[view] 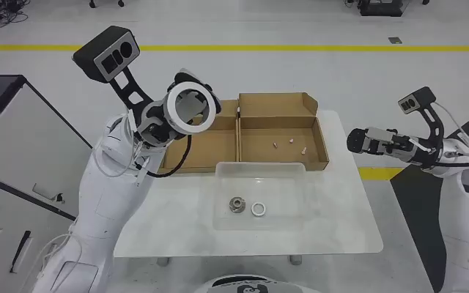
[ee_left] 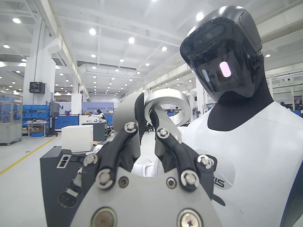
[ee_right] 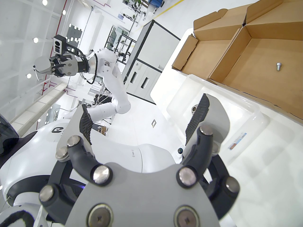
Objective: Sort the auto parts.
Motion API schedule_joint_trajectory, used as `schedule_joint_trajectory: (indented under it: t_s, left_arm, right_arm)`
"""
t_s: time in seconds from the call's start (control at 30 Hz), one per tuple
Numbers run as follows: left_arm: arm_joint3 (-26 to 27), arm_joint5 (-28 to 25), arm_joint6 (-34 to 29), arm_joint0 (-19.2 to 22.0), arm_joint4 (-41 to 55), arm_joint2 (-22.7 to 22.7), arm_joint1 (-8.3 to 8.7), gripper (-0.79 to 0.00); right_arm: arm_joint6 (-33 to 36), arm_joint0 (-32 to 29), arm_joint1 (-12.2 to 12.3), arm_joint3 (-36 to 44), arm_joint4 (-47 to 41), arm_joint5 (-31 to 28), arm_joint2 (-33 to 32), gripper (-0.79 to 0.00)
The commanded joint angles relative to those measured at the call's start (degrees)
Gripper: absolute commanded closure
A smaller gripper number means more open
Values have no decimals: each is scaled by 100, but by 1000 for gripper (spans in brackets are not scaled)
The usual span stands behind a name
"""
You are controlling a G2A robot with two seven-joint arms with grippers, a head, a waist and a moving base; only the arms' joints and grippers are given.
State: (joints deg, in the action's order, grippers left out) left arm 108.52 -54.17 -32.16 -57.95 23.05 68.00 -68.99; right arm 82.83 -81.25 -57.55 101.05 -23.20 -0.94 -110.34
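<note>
my left tool (ee_left: 146, 112) is clamped on the wall of the big metal ring (ee_left: 170, 95), one pad inside and one outside. it's held high over the far left corner of the tabletop (view: 344, 212), with the tool pointing up, not down into the left compartment of the cardboard box (view: 278, 99). my right tool (ee_right: 144, 109) hangs empty off the right edge, pads apart. small bolts (view: 292, 140) lie in the right compartment. a hub (view: 236, 204) and a white ring (view: 259, 209) sit in the clear bin (view: 286, 187) toward the near edge. the raised ring hides part of the left compartment's floor, so i can't tell what's in it.
</note>
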Motion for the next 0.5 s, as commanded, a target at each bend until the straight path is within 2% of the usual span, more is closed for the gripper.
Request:
schedule_joint_trajectory:
  t_s: [0.0,0.23,0.37,0.47]
  left_arm:
    - [16,-41,78,-5,81,-27,-11,0]
    - [59,-370,462,17,1047,-324,-86,0]
    - [104,-383,509,71,1496,-392,-129,0]
    - [26,-383,304,103,1433,-326,-139,0]
  right_arm:
    - [0,0,0,0,0,0,0,-785]
    - [0,0,0,0,0,0,0,-785]
    - [0,0,0,0,0,0,0,-785]
    - [0,0,0,0,0,0,0,-785]
